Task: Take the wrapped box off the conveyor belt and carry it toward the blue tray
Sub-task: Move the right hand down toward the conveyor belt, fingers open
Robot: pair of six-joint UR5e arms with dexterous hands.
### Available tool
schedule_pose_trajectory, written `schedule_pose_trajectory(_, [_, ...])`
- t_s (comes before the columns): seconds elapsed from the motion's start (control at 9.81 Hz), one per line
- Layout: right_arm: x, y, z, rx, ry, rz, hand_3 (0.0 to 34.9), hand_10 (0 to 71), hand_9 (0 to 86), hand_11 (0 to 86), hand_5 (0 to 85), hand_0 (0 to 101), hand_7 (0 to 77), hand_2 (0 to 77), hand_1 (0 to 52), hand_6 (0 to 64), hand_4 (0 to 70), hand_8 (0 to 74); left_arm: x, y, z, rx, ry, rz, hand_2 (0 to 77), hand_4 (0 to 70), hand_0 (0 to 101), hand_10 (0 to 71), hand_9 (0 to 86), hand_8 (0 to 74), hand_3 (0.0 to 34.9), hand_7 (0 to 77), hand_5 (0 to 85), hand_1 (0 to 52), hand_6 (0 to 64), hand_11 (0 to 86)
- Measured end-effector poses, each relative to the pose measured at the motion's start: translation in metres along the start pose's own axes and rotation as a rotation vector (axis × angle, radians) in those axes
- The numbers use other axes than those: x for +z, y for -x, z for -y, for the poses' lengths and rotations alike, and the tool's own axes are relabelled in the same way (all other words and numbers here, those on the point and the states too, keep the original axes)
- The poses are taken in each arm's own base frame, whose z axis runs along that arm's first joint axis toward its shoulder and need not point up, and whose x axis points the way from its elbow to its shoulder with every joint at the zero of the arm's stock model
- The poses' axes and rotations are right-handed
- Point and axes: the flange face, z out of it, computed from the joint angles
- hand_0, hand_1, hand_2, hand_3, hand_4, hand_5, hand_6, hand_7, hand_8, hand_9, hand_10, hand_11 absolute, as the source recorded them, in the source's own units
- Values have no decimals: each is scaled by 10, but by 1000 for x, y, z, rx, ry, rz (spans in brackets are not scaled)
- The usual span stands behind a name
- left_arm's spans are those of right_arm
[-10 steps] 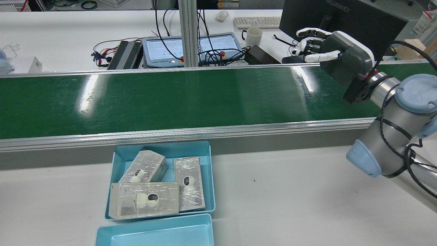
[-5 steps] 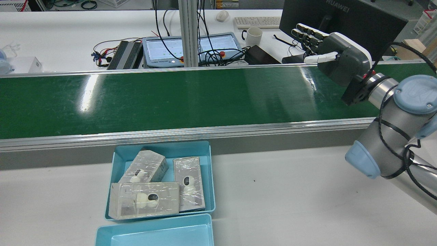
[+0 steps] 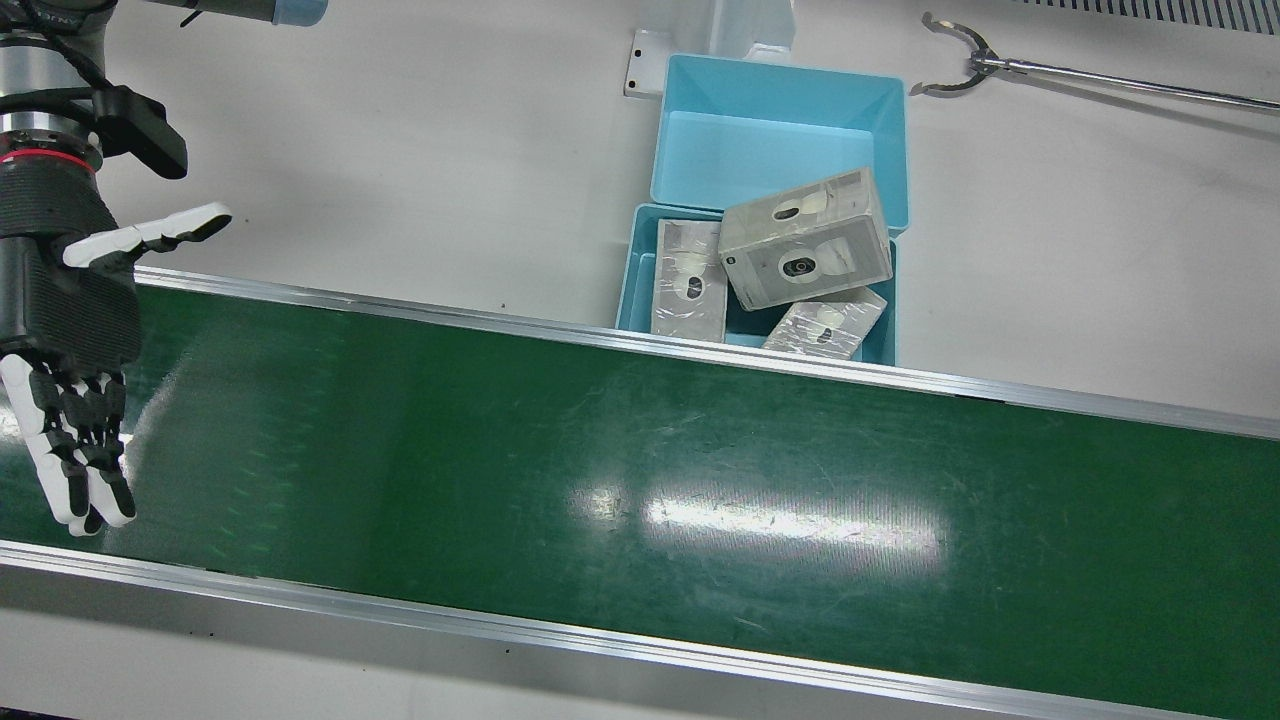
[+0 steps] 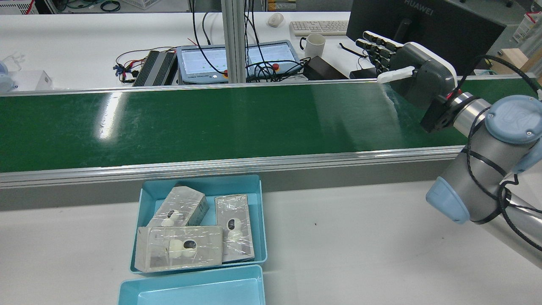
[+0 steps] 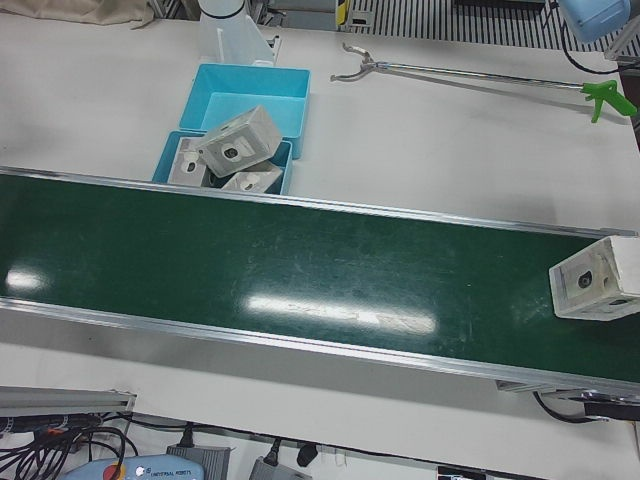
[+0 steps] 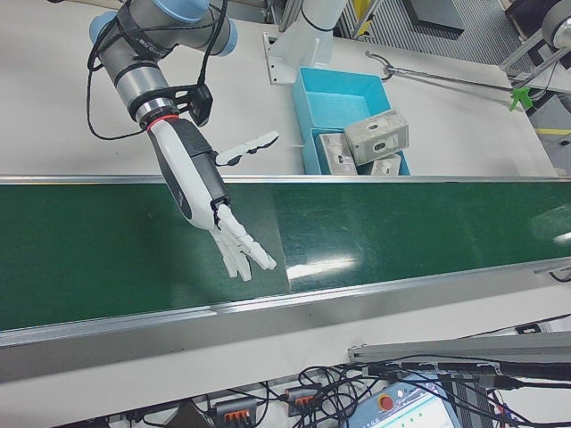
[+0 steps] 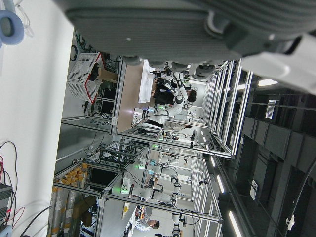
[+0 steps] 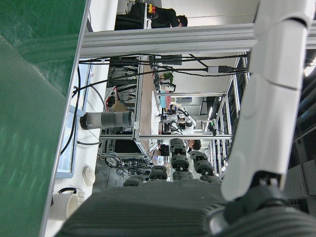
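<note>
A wrapped box (image 5: 598, 280) lies on the green conveyor belt (image 5: 300, 280) at the far right edge of the left-front view; no other view shows it. My right hand (image 4: 406, 63) hovers open and empty over the other end of the belt, fingers stretched out; it also shows in the front view (image 3: 70, 330) and the right-front view (image 6: 201, 192). The blue tray (image 4: 262, 220) sits beside the belt and holds three wrapped boxes (image 4: 182, 250). Of my left hand, the palm, fingertips and part of the thumb show in its own view.
A second, empty blue tray (image 4: 190, 290) adjoins the first one. A long grabber tool (image 3: 1100, 80) lies on the white table. A monitor (image 4: 423, 21), a mug (image 4: 314, 44) and cables stand behind the belt.
My right hand's fingers went from curled to stretched out. The hand shifted slightly left and lower over the belt.
</note>
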Motion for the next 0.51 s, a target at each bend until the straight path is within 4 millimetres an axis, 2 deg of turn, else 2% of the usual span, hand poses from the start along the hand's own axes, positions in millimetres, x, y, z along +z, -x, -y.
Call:
schedule_pose_trajectory(0.2, [0,-5,1,0,0,-8,0,0,16,11,38,465,87,22,104,38,76,33,0,0,0,0,0,0,11,0,0,5,5,5,0,5,5,0,5,5])
schedule_pose_trajectory(0.31, [2,-10,0,-2,3,-16,0,0,16,16,38,463,87,22,76,38,65,33,0,0,0,0,0,0,11,0,0,5,5,5,0,5,11,0,5,5])
schedule_pose_trajectory(0.51, [15,-18,-15,-18,30,-23,0,0,16,11,38,461,87,16,93,38,65,33,0,0,0,0,0,0,11,0,0,5,5,5,0,5,11,0,5,5])
